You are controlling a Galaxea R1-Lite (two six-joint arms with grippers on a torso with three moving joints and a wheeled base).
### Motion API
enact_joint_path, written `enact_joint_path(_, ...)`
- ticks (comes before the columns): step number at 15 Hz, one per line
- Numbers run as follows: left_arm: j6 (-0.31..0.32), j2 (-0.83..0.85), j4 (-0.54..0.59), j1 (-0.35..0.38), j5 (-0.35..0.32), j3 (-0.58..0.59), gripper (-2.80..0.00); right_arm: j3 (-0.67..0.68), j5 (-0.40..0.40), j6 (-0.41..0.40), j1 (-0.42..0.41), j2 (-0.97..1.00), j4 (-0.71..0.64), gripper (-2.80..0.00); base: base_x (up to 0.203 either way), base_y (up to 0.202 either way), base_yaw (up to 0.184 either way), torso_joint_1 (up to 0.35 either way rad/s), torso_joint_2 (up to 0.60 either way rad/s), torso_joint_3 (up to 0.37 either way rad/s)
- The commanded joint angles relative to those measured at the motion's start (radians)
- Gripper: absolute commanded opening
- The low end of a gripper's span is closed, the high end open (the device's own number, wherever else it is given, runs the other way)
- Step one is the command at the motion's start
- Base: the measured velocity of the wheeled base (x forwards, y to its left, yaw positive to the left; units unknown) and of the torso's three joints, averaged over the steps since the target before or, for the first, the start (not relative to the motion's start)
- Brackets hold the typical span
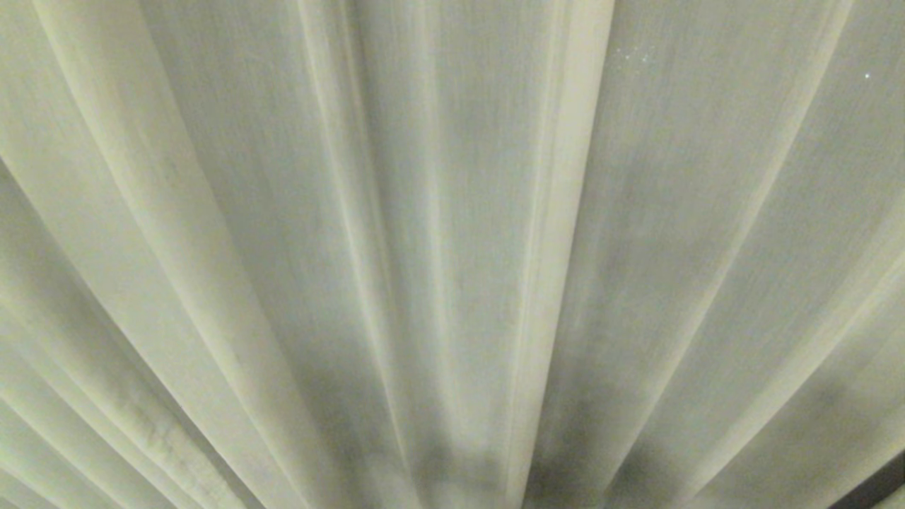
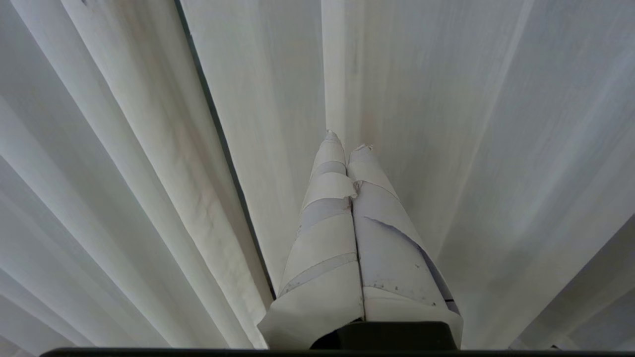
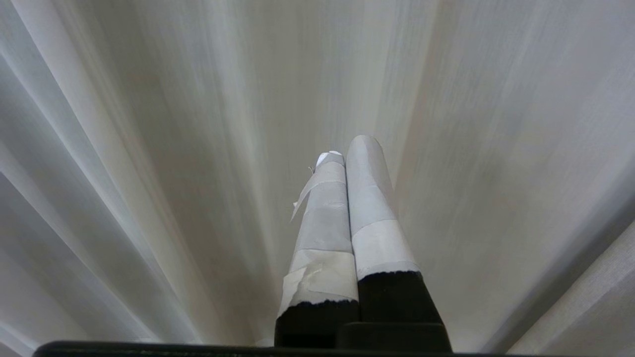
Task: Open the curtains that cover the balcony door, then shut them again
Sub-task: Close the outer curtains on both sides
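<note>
The left tool [image 2: 347, 141] has two tapering fingers [image 2: 322, 238] wrapped in overlapping white tape, torn and speckled in places, above a black base. The right tool [image 3: 349, 148] shows grey-white tape bands over black fingers [image 3: 377, 233], one strip peeling loose.

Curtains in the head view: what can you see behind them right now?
Almost nothing. The curtains fill the view; only a dark strip shows at the lower right corner, possibly door frame. The glass itself is covered.

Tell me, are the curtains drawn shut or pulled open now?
Shut. The curtains fill the whole head view with pleats, and no glass shows. Only a thin dark slit shows between panels in the left wrist view.
</note>
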State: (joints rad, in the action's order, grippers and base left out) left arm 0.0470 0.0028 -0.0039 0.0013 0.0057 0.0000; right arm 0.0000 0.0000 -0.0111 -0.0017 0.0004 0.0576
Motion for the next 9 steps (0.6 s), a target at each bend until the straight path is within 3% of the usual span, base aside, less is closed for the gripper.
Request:
enact_joint_path(1,0.001,-0.003,-0.001,0.000,0.000,0.000,-2.80,0.000,0.000,-0.001,0.000,0.000,0.001,-2.80,0.000,0.000,0.000,0.000,0.00,0.000)
enact_joint_path(9,0.001,-0.003,-0.001,0.000,0.000,0.000,-2.80,0.000,0.000,-0.001,0.000,0.000,0.001,-2.80,0.000,0.000,0.000,0.000,0.00,0.000)
